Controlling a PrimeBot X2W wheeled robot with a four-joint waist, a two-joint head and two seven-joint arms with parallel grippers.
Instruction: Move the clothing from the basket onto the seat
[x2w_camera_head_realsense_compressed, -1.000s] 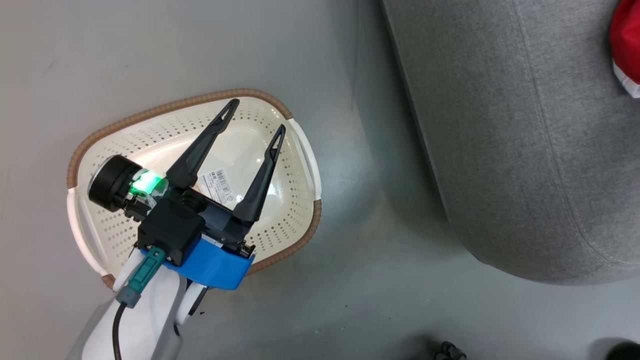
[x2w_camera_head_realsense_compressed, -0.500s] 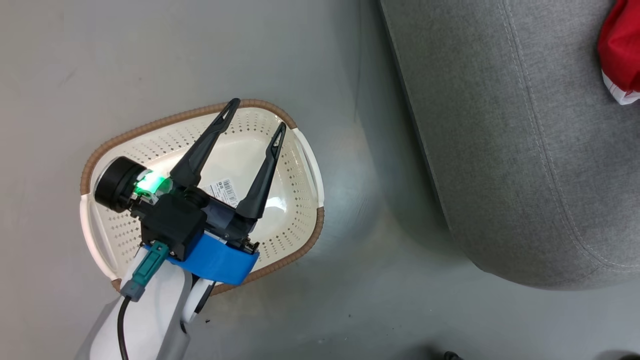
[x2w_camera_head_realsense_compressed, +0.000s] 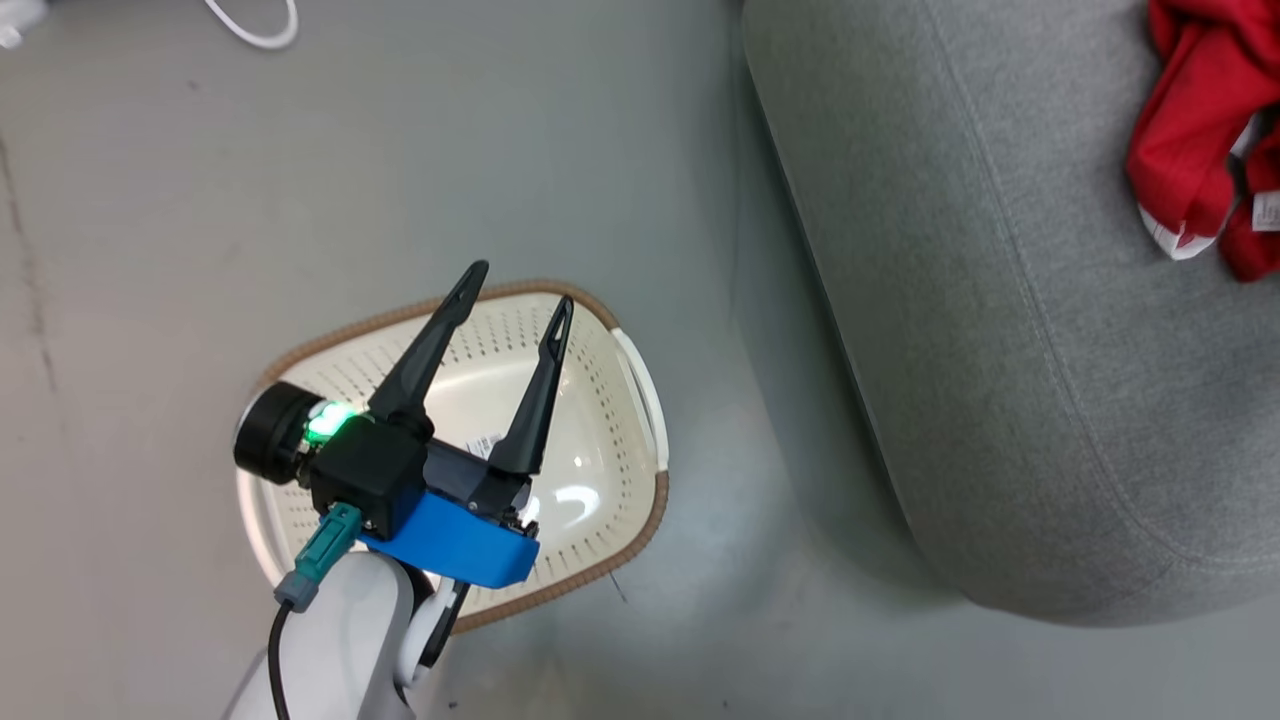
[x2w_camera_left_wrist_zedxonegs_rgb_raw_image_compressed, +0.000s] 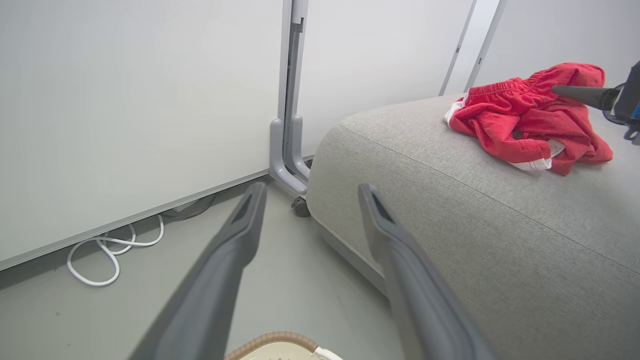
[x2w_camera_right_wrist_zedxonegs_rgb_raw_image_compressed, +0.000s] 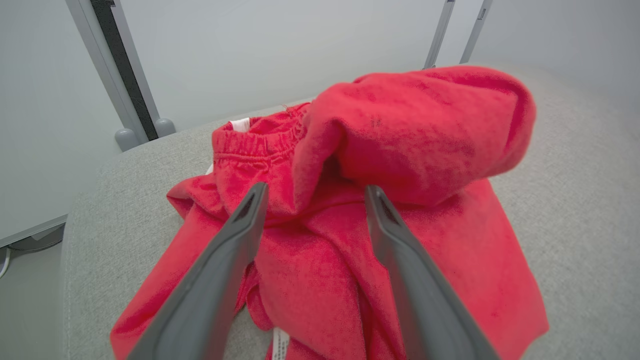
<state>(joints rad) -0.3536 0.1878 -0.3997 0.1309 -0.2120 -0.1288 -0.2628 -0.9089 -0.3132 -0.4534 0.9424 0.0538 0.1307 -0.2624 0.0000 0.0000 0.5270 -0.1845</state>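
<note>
The cream basket (x2w_camera_head_realsense_compressed: 612, 430) with its brown rim stands on the floor at the lower left and holds no clothing; a sticker shows on its bottom. My left gripper (x2w_camera_head_realsense_compressed: 521, 284) hovers open over it with nothing between its fingers, which reach past the far rim (x2w_camera_left_wrist_zedxonegs_rgb_raw_image_compressed: 272, 341). The red clothing (x2w_camera_head_realsense_compressed: 1195, 130) lies crumpled on the grey seat (x2w_camera_head_realsense_compressed: 1000, 350) at the upper right. In the right wrist view my right gripper (x2w_camera_right_wrist_zedxonegs_rgb_raw_image_compressed: 316, 189) stands open just above the clothing (x2w_camera_right_wrist_zedxonegs_rgb_raw_image_compressed: 400, 130), gripping nothing; the elastic waistband of the shorts faces away. One right finger (x2w_camera_left_wrist_zedxonegs_rgb_raw_image_compressed: 575, 92) reaches over the heap (x2w_camera_left_wrist_zedxonegs_rgb_raw_image_compressed: 525, 120).
A white cable (x2w_camera_left_wrist_zedxonegs_rgb_raw_image_compressed: 112, 250) lies coiled on the grey floor by a white partition wall, whose grey post foot (x2w_camera_left_wrist_zedxonegs_rgb_raw_image_compressed: 287, 165) stands near the seat's corner (x2w_camera_left_wrist_zedxonegs_rgb_raw_image_compressed: 340, 150). A strip of bare floor separates basket and seat.
The head camera has moved, so the basket sits lower and further right in the picture and more of the clothing shows. My left gripper stays open over the basket.
</note>
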